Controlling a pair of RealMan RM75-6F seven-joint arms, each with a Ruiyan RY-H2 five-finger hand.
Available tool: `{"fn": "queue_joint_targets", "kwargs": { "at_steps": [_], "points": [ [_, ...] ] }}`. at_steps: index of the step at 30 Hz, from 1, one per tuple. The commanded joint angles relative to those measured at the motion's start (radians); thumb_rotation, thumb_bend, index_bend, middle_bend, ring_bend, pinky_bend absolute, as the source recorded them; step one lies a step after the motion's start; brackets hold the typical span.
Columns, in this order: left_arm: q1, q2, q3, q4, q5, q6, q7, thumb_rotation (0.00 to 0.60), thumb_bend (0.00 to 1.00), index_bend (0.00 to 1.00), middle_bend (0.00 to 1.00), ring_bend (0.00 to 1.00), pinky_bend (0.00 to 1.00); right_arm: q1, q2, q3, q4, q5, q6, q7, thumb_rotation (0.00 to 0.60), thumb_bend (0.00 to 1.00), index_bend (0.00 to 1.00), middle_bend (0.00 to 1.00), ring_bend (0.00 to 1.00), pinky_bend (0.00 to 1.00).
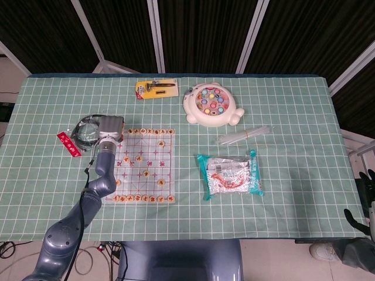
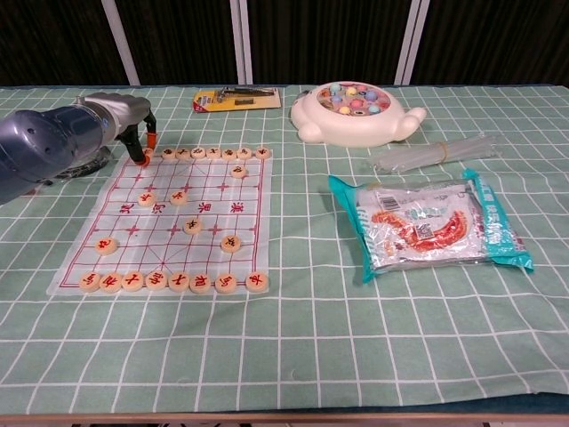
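Note:
A clear chess mat point(image 2: 204, 191) point(image 1: 144, 165) with round wooden pieces lies left of centre. My left arm point(image 1: 101, 170) runs up the mat's left edge. In the chest view my left hand point(image 2: 138, 142) is at the mat's far left corner, its dark orange-tipped fingertips point(image 2: 143, 157) down at the start of the far row of pieces point(image 2: 213, 153). A piece may sit under them, but the fingers hide that spot. My right hand point(image 1: 367, 196) hangs off the table's right edge, dark and partly cut off.
A coiled black cable point(image 1: 85, 130) in clear plastic and a red strip point(image 1: 68, 144) lie left of the hand. A yellow tool card point(image 1: 156, 89), a fishing toy point(image 1: 211, 105), clear sticks point(image 1: 243, 136) and a teal snack bag point(image 1: 229, 174) lie further right.

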State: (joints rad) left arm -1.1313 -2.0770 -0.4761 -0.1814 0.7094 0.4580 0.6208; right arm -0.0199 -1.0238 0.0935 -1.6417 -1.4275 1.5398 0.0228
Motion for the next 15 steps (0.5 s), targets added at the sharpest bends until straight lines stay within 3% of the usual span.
{"fn": "queue_joint_targets", "kwargs": {
  "at_steps": [1,15],
  "points": [
    [0.001,-0.002,-0.004,0.004,0.004,-0.002,0.000,0.600,0.33,0.46,0.95,0.89,0.97,0.000,-0.002,0.002,0.003,0.000,0.001,0.002,0.600,0.34,0.00,0.00,0.00,0.00],
    [0.001,0.000,-0.021,0.001,0.034,0.006,-0.017,0.600,0.38,0.48,0.95,0.89,0.97,0.000,-0.006,0.006,0.006,-0.001,0.007,0.009,0.600,0.34,0.00,0.00,0.00,0.00]
  ]
}}
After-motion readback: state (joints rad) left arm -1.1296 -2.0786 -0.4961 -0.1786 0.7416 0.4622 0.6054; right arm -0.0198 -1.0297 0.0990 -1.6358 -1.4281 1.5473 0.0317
